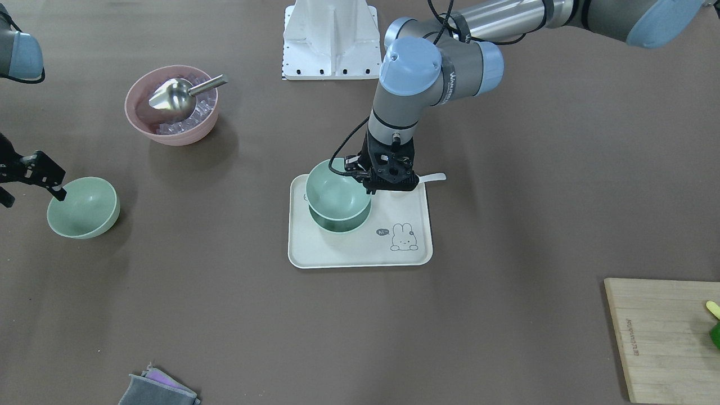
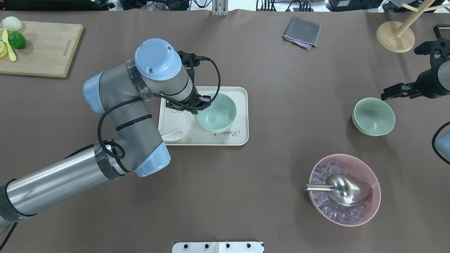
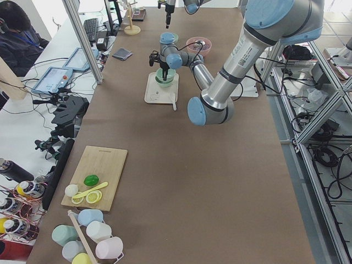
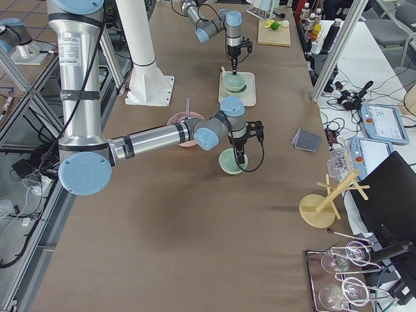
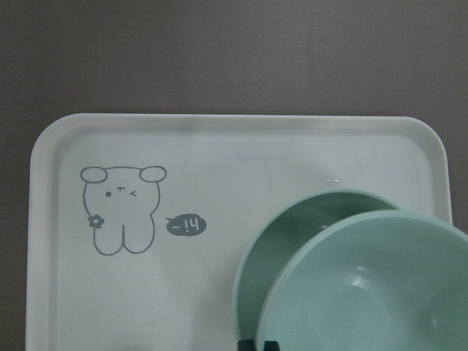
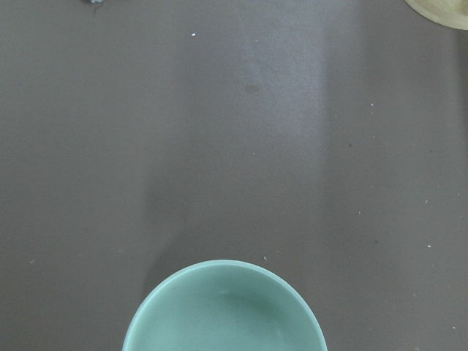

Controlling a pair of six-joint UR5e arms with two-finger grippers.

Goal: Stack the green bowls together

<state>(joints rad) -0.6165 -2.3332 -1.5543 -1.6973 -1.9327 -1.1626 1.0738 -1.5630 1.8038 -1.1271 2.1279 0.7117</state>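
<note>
Left jaws: closed on the rim of the upper green bowl (image 1: 336,194), which hangs slightly off-centre over the lower green bowl (image 1: 344,224) on the tray (image 1: 360,254) below. Right jaws: wide open. The third green bowl (image 1: 84,209) lies on the table (image 1: 506,225) well away from the tray. The bowls are probably light, rigid and smooth, so pinch the rim wall. Count: three green bowls, one tray, one pink bowl (image 1: 185,135).

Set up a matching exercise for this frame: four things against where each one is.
Things: 1 metal scoop; 2 lime; 3 top green bowl; 4 lone green bowl.
Places: A on the bare table; B in the pink bowl; C in the jaws of the left gripper; D on the wooden board.
Pairs: 1-B, 2-D, 3-C, 4-A.
</note>
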